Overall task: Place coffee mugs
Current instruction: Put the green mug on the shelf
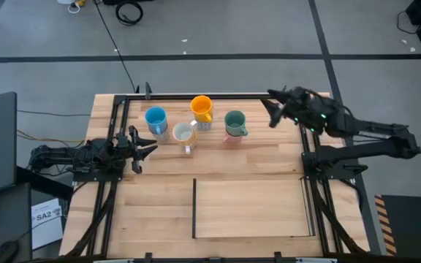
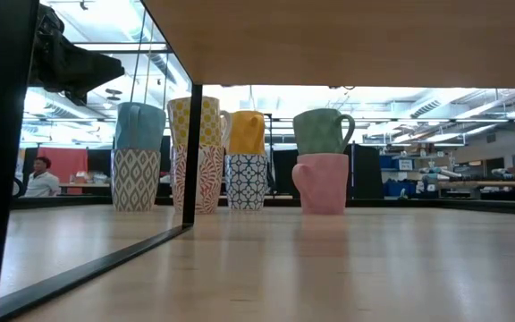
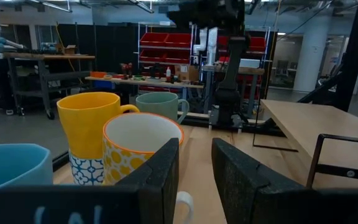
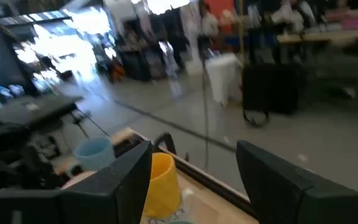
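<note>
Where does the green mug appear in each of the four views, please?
High: green mug, rightmost of the row.
Low, stacked on the pink mug, far right.
Left wrist, behind the orange mug.
Right wrist: not clearly in it.
Shared landmark: the orange mug, next to it.

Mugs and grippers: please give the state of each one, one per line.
blue mug: upright, stacked on patterned mug
yellow mug: upright, stacked
dotted mug: upright, stacked
green mug: upright, on pink mug
left gripper: open, empty
right gripper: open, empty
</note>
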